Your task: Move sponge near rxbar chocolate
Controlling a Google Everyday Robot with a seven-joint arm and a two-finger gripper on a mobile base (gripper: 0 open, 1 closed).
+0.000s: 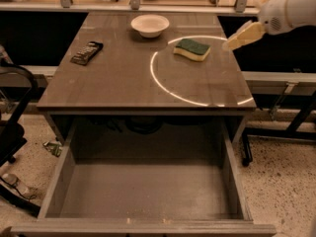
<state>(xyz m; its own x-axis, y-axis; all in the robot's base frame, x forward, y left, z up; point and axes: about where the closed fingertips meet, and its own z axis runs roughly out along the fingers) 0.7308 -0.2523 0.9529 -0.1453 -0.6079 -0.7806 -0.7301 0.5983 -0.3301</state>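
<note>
One open drawer (143, 191) lies nearest, under the table (123, 83). Farther back: chocolate bar (86, 53) at left, sponge (191, 49) at right, well apart; claw (233, 42) just right of sponge, its state cannot be told; bowl (150, 25) farthest.

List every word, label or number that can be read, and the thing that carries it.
rxbar chocolate: pale print on the dark wrapper, too blurred to read.
sponge, white bowl: no text.
gripper, over the table's right edge, right of the sponge: no text.

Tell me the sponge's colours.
Sponge: dark green top, yellow body, camera view; the hand hovers to its right.
</note>
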